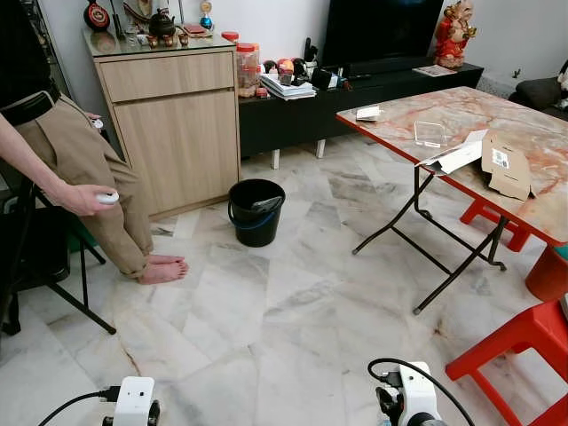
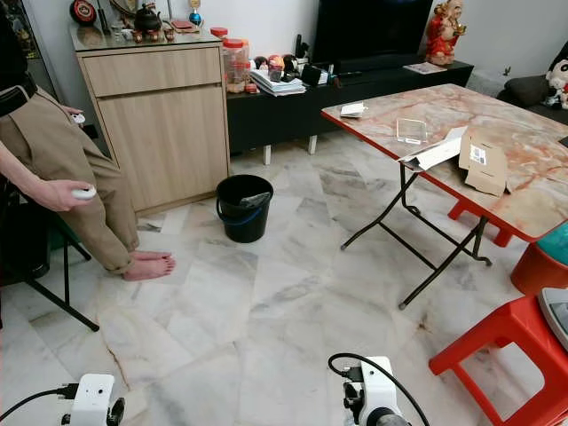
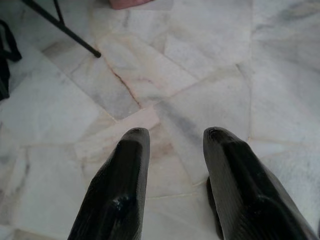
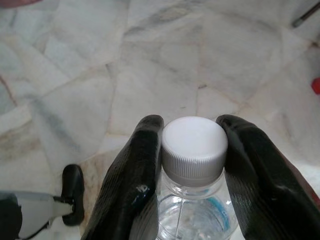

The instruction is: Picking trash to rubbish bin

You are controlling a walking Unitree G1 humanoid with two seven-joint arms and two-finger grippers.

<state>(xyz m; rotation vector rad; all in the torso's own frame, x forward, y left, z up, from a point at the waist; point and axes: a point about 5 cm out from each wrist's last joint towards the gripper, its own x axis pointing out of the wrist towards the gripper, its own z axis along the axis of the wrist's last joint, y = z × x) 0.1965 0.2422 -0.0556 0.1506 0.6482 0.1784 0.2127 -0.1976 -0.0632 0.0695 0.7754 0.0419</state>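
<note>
Bottle (image 4: 192, 170), clear plastic w/ white ribbed cap, is clamped in my right tool (image 4: 192, 150) — that's the trash I'm carrying.

Head views: black bucket (image 1: 256, 210) serving as rubbish bin sits on the marble floor (image 1: 293, 319) ahead, just in front of the wooden cabinet (image 1: 173, 115), well apart from me. It looks to have something in it already. A person (image 1: 80, 169) stands to my left near the bucket, barefoot, small white object in hand. Folding table (image 1: 461, 115) w/ marble-pattern top is on my right, carrying a cardboard piece (image 1: 506, 167) and papers; red stools (image 1: 524, 346) beside and under it. Path to the bucket looks open between person and table legs. I'd walk straight, keep away from the bare feet and the table's cross-legs.

Left wrist view: left tool (image 3: 172, 145) has its fingers apart, nothing between them, just floor tiles below. Idle.

Right wrist view: both fingers (image 4: 132, 170) press the bottle's cap either side. Grip is on the cap, so body prob. swings while walking — I'd keep the clamp firm, move steady, and only release once the tool is right over the bucket's mouth, low enough that the bottle can't bounce off the rim.
</note>
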